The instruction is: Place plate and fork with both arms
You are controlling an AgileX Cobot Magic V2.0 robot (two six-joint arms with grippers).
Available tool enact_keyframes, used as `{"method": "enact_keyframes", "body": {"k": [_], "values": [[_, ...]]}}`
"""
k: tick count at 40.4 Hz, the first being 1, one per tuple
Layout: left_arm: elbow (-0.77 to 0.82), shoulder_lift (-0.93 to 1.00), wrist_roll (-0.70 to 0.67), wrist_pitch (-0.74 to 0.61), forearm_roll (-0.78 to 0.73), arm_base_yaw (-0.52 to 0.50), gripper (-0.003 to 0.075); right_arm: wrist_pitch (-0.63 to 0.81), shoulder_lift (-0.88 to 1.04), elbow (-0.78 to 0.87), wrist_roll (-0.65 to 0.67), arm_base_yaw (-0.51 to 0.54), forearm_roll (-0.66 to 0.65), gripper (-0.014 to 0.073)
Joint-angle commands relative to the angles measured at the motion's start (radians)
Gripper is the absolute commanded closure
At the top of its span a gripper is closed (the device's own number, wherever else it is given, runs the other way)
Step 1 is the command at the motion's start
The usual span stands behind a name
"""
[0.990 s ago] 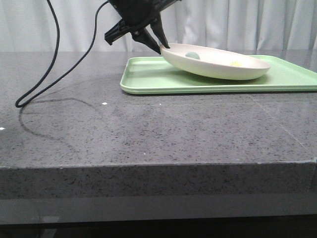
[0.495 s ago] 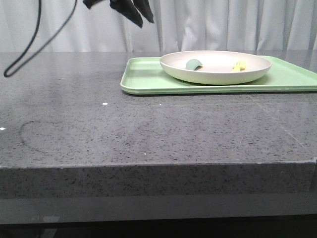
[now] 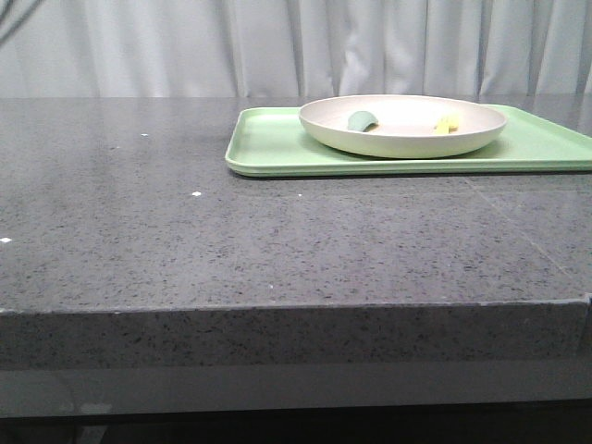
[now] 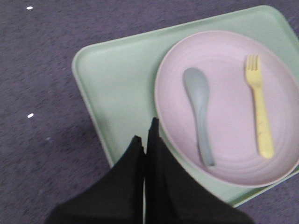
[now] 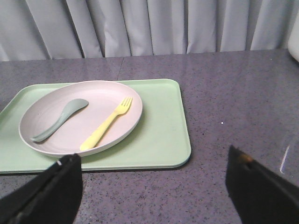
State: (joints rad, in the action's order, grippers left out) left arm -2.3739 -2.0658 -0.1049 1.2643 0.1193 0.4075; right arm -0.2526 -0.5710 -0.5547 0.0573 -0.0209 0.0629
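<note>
- The plate (image 3: 403, 125) lies flat on the green tray (image 3: 277, 148), far right on the table (image 3: 231, 240).
- The fork (image 5: 106, 124) lies in the plate, beside a spoon (image 4: 200, 112).
- Left gripper (image 4: 145, 140): fingers pressed together, holding nothing.
- Right gripper (image 5: 154, 182): fingers spread wide, holding nothing.

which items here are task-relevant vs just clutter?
Task items:
- plate, sitting on the tray
- fork, lying in the plate
- left gripper, fingers together, empty
- right gripper, fingers wide apart, empty

Not part of the job:
- spoon, in the plate beside the fork
- light-green tray
- grey table
- curtain
</note>
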Motion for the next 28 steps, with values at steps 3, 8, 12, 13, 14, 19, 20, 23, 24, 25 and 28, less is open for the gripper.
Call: {"method": "enact_keyframes", "body": {"k": [3, 8, 12, 13, 14, 19, 20, 23, 24, 25, 28], "values": [[0.211, 0.194, -0.007, -0.009, -0.133, 0.005, 0.0738, 0.082, -0.007, -0.029, -0.01, 0.004, -0.001, -0.0049], [0.445, 0.335, -0.069, -0.108, -0.248, -0.004, 0.0738, 0.083, -0.007, -0.029, -0.01, 0.004, -0.001, -0.0049], [0.616, 0.447, -0.108, -0.202, -0.269, -0.025, 0.0738, 0.083, -0.007, -0.029, -0.01, 0.004, -0.001, -0.0049], [0.668, 0.471, -0.109, -0.233, -0.269, -0.032, 0.0738, 0.083, -0.007, -0.029, -0.01, 0.004, -0.001, -0.0049], [0.707, 0.502, -0.109, -0.256, -0.269, -0.036, 0.0738, 0.083, -0.007, -0.029, -0.01, 0.004, -0.001, -0.0049], [0.926, 0.631, -0.11, -0.391, -0.269, -0.068, 0.0738, 0.08, -0.007, -0.029, -0.01, 0.004, -0.001, -0.0049], [0.961, 0.655, -0.11, -0.413, -0.269, -0.074, 0.0738, 0.079, -0.007, -0.029, -0.01, 0.004, -0.001, -0.0049], [1.074, 0.733, -0.11, -0.484, -0.269, -0.093, 0.0738, 0.078, -0.007, -0.029, -0.01, 0.004, -0.001, -0.0049], [1.118, 0.765, -0.11, -0.51, -0.269, -0.1, 0.0738, 0.077, -0.007, -0.029, -0.01, 0.004, -0.001, -0.0049], [1.15, 0.799, -0.11, -0.53, -0.269, -0.106, 0.0738, 0.077, -0.007, -0.029, -0.01, 0.004, -0.001, -0.0049], [1.275, 0.899, -0.11, -0.602, -0.269, -0.129, 0.0738, 0.076, -0.007, -0.029, -0.01, 0.004, -0.001, -0.0049]]}}
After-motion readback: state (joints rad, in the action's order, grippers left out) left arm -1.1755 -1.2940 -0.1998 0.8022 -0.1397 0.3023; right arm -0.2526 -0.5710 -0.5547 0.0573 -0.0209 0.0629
